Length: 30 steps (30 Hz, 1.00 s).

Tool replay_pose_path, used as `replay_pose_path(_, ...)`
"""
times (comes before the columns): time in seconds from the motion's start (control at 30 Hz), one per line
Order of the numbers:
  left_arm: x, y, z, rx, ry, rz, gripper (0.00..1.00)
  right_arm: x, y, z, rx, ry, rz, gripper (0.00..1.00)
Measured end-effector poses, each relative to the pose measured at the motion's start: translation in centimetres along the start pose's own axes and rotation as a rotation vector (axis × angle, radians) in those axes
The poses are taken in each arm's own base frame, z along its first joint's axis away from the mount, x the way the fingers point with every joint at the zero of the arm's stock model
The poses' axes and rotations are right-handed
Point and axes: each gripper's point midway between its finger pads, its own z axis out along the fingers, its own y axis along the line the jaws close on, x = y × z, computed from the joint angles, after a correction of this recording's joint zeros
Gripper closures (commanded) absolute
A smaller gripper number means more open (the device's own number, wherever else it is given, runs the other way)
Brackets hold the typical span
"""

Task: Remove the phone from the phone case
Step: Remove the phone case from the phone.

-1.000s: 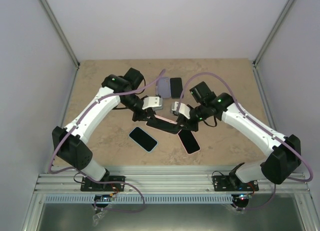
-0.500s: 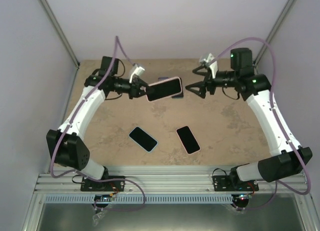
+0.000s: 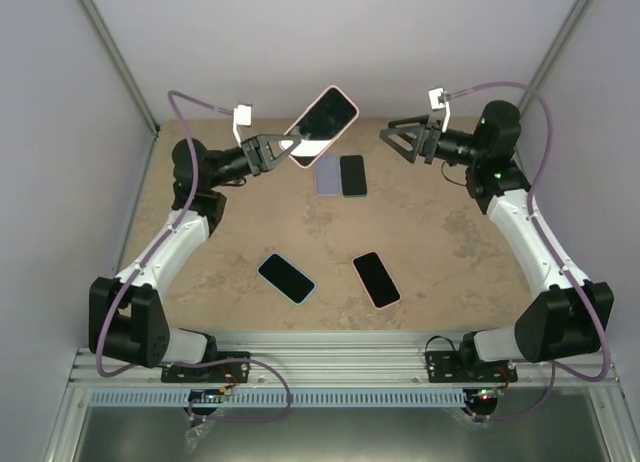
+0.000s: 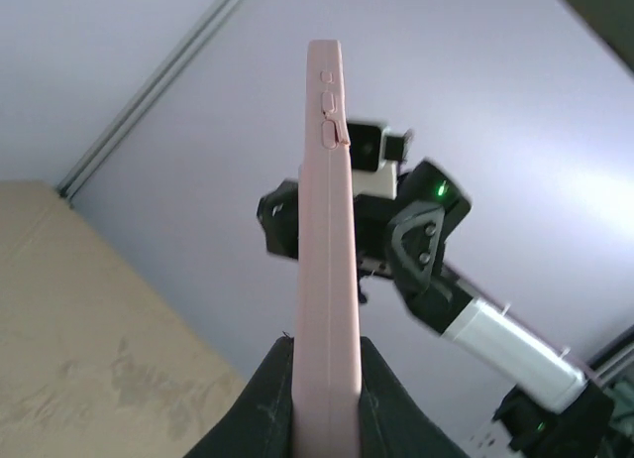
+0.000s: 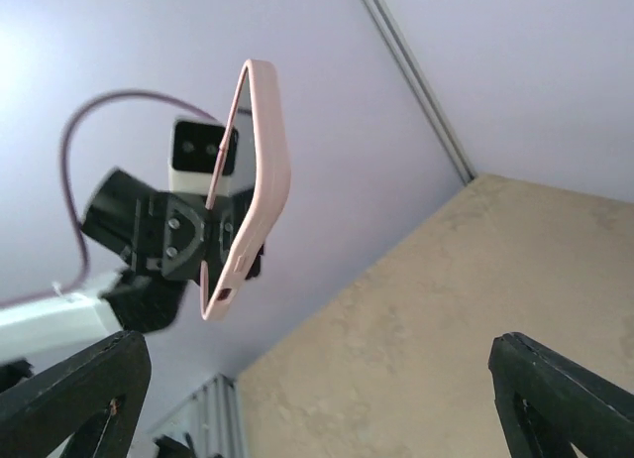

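Observation:
The phone sits in its pink phone case (image 3: pixel 325 115), dark screen facing the front, held high above the back of the table. My left gripper (image 3: pixel 285 147) is shut on its lower end. In the left wrist view the case (image 4: pixel 327 230) stands edge-on between the two black fingers (image 4: pixel 263 399), with the left gripper (image 4: pixel 325 379) clamped on its flat sides. My right gripper (image 3: pixel 392 140) hangs open in the air to the right of the phone, apart from it. The right wrist view shows the case (image 5: pixel 253 180) ahead of the wide-open right gripper (image 5: pixel 317 379), with nothing between the fingers.
On the tan table lie a blue-cased phone (image 3: pixel 287 278) and a pink-cased phone (image 3: pixel 376 279) near the front. A lavender case (image 3: pixel 327 174) and a black phone (image 3: pixel 352 175) lie side by side at the back centre. Grey walls enclose the table.
Both arms rose from the table's middle and drew apart. The right gripper opened and let go of the phone. The left gripper carried the cased phone up and back.

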Motion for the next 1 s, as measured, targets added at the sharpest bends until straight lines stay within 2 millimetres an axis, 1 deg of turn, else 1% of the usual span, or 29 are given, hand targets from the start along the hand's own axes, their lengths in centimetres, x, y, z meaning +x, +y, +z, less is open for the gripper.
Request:
replay_pose_path(0.1,-0.8,-0.7,-0.2,0.026,-0.073,-0.044,1.0,-0.7,0.8,0.2,-0.037,-0.034,0.051,0.06)
replay_pose_path(0.2,-0.4,-1.0,-0.2,0.041,-0.109,-0.084,1.0,-1.3,2.5,0.9,-0.088,-0.05,0.064,0.08)
replay_pose_path(0.27,0.4,-1.2,0.2,0.051,-0.109,-0.107,1.0,-1.3,3.8,1.6,-0.128,-0.049,0.076,0.13)
replay_pose_path(0.33,1.3,-1.5,0.7,0.062,-0.103,-0.131,1.0,-1.2,4.9,2.3,-0.165,-0.046,0.088,0.2)
replay_pose_path(0.43,1.9,-1.8,1.2,0.073,-0.097,-0.151,1.0,-0.8,5.8,3.2,-0.206,-0.038,0.109,0.3)
replay_pose_path(0.57,1.8,-1.5,1.1,0.068,-0.123,-0.151,1.0,0.4,5.4,4.7,-0.224,-0.01,0.168,0.37)
replay_pose_path(0.63,1.8,-1.3,1.0,0.065,-0.131,-0.156,1.0,1.0,5.2,5.2,-0.226,0.004,0.19,0.39)
replay_pose_path(0.7,2.0,-1.2,0.9,0.065,-0.131,-0.159,1.0,1.6,5.0,5.7,-0.227,0.014,0.212,0.43)
replay_pose_path(0.83,1.8,-1.4,0.9,0.07,-0.14,-0.159,1.0,1.9,4.8,6.2,-0.228,0.017,0.235,0.49)
replay_pose_path(1.0,1.6,-1.4,1.0,0.075,-0.152,-0.162,1.0,2.4,3.9,7.0,-0.222,0.022,0.274,0.55)
